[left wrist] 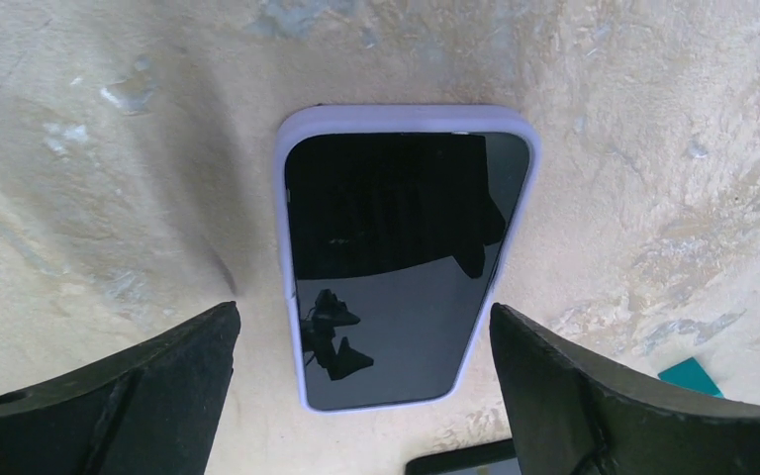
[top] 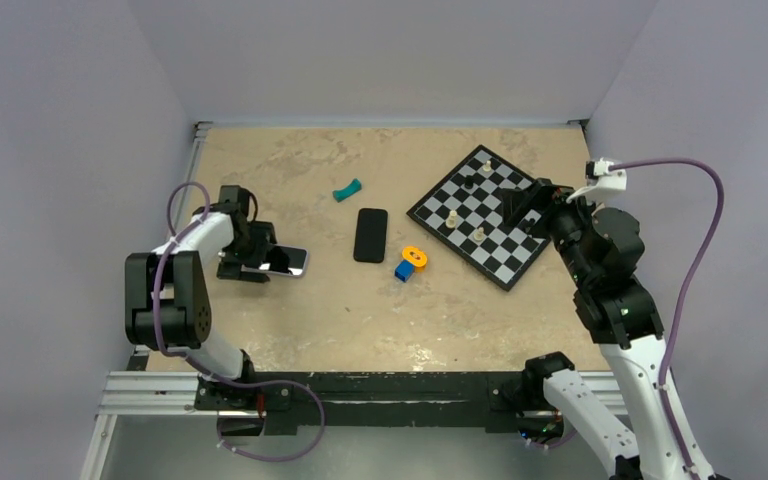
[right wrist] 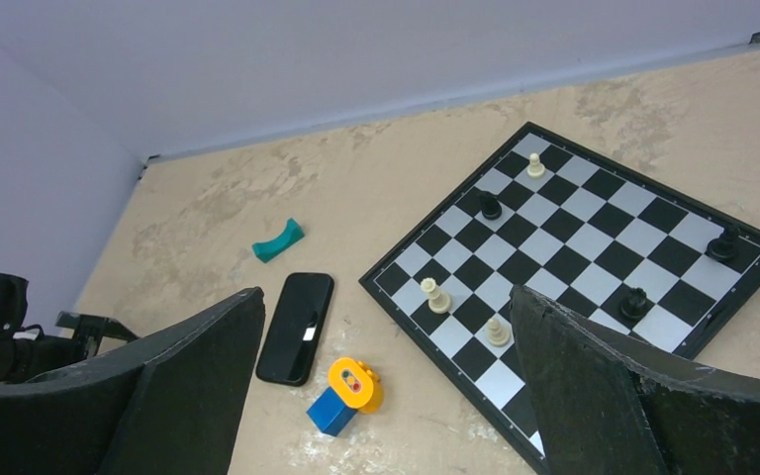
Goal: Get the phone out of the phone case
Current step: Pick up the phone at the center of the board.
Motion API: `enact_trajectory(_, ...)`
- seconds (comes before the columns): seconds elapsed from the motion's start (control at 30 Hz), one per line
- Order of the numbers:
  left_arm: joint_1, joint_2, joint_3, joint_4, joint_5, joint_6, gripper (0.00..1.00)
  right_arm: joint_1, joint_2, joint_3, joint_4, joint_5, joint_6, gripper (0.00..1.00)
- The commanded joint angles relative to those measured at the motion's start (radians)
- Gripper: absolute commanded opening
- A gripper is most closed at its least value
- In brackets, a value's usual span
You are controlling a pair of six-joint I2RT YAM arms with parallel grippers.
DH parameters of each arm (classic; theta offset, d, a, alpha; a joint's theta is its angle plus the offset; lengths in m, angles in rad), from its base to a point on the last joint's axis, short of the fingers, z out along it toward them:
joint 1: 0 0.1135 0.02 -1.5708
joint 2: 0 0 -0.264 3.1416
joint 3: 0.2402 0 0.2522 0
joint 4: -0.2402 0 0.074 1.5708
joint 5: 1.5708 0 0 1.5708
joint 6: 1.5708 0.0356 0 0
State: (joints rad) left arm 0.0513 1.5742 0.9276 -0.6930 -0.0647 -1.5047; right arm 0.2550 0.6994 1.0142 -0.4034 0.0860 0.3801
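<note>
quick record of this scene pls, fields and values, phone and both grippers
phone: screen up, inside lavender case, flat on table
left gripper: open, over the phone, no grip
right gripper: open, empty, over chessboard
also on table: black phone, teal piece, orange-and-blue toy
task status: not done

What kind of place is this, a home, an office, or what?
Probably a robot test bench in a lab: two robot arms bolted to a metal rail, plain walls boxing in a worn table, and unrelated props like a chessboard and toy blocks.
</note>
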Motion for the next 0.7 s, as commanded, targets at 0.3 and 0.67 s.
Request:
enact_trajectory(0.3, 0.014, 0.134, 0.133, -0.050, 0.060, -0.089, 0.90, 0.002, -0.017, 0.010, 0.024, 0.023, -0.006, 0.98)
enact_trajectory(0.67, 0.011, 0.202, 0.216, -0.216, 0.084, -0.114, 0.80, 0.003, -0.018, 0.013, 0.023, 0.023, 0.002, 0.98)
